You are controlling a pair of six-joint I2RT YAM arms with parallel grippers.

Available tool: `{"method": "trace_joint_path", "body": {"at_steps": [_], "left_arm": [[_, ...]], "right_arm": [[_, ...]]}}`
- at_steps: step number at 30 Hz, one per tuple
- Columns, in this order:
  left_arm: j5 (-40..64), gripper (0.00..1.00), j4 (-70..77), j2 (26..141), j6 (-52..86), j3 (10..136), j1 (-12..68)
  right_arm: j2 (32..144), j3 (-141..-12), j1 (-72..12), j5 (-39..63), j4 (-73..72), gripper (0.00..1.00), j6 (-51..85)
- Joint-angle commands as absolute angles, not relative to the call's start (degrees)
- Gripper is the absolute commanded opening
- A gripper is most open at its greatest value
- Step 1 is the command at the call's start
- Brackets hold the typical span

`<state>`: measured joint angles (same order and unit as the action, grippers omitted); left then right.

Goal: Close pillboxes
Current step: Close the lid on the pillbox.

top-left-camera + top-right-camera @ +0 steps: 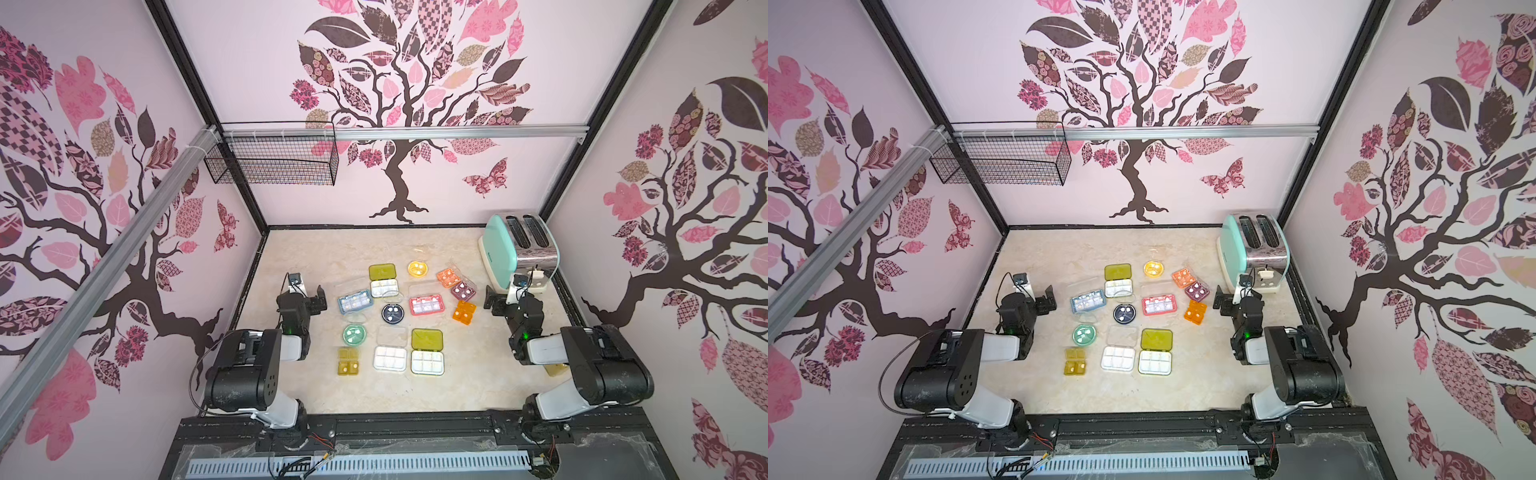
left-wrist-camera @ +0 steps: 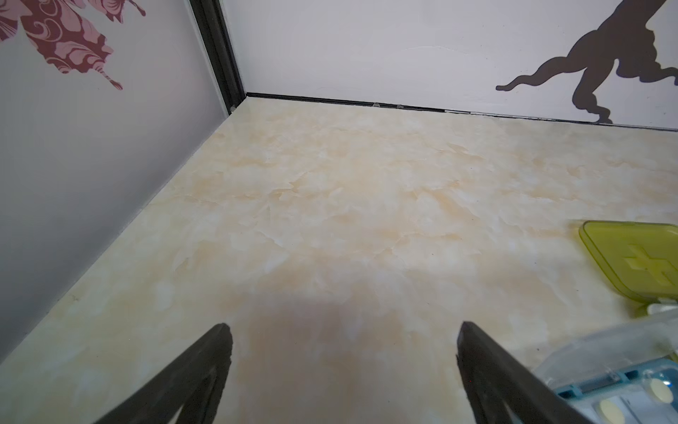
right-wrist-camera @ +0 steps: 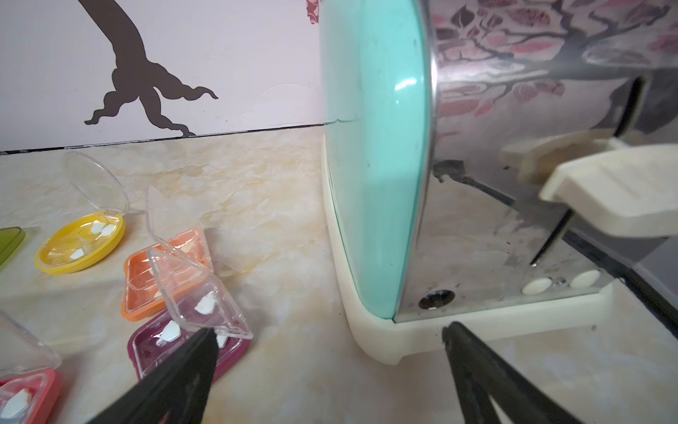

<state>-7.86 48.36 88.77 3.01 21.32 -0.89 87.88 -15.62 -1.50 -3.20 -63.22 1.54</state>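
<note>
Open pillboxes [image 1: 427, 305] on cream marble tabletop [image 1: 457, 390], tree-printed walls [image 1: 457, 187], corner toaster [image 1: 519, 245], left gripper [image 2: 343, 326] and right gripper [image 3: 329, 329] spread, empty.

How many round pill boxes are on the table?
3. The yellow round pillbox sits at the back, the navy round pillbox in the middle of the group, and the green round pillbox toward the robot's left. Another may hide under the right arm.
</note>
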Motion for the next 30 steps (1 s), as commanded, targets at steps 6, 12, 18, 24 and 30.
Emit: {"method": "trace_joint_path", "body": {"at_steps": [6, 12, 18, 24, 30], "left_arm": [[-7.6, 0.98, 49.7, 89.3, 2.7, 22.3, -1.1], [-7.6, 0.98, 49.7, 89.3, 2.7, 22.2, -1.1], [-7.7, 0.98, 49.6, 89.3, 2.7, 22.3, -1.1], [-7.7, 0.98, 49.2, 89.5, 2.8, 22.6, -1.1], [-10.4, 0.89, 46.9, 86.2, 3.0, 23.6, -0.5]], "right_arm": [[88.8, -17.2, -1.7, -3.7, -63.7, 0.99, 2.2], [88.9, -17.2, -1.7, -3.6, -63.7, 0.99, 2.2], [88.9, -17.2, -1.7, -3.6, -63.7, 0.99, 2.2], [89.1, -17.6, -1.7, -3.7, -63.3, 0.99, 2.3], [87.8, -16.0, -1.8, -5.4, -67.3, 0.99, 2.8]]}}
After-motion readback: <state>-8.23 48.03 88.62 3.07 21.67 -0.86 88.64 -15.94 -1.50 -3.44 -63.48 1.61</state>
